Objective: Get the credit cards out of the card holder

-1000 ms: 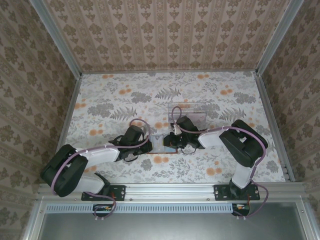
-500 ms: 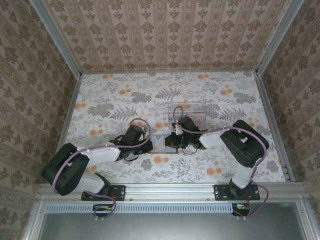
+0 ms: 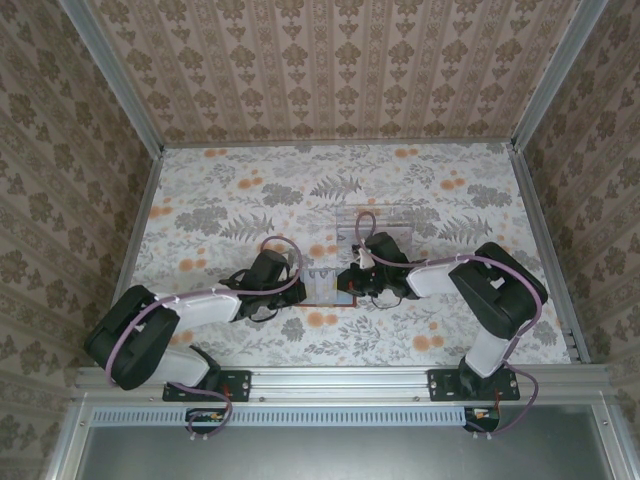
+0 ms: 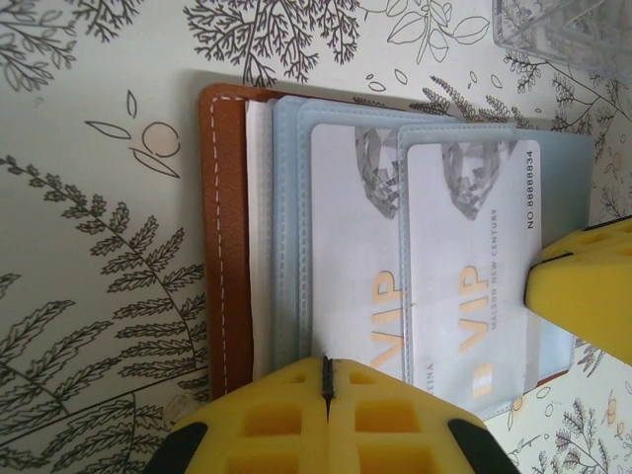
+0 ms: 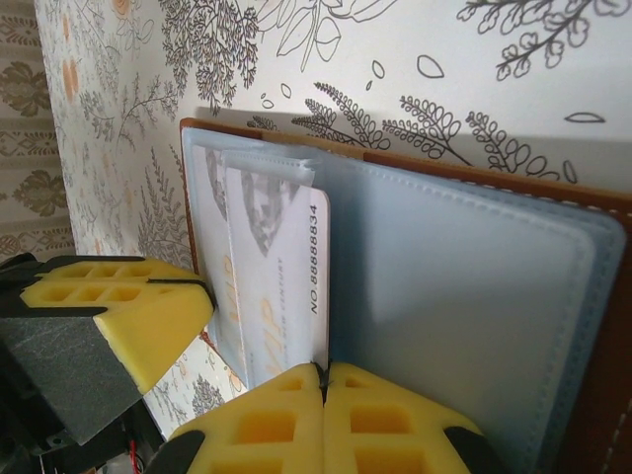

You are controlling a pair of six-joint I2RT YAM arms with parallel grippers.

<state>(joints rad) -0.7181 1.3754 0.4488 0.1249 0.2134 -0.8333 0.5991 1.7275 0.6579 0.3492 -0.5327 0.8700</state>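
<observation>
Your left tool (image 4: 326, 383) and right tool (image 5: 322, 387) are clenched at the card holder (image 4: 225, 247); the left wrist shows two credit cards (image 4: 464, 286), the right wrist one clearly.

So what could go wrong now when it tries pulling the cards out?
The right gripper seems to pinch only the edge of the top card, so it could slip free. The card holder may drag along unless the left gripper pins it well.
</observation>
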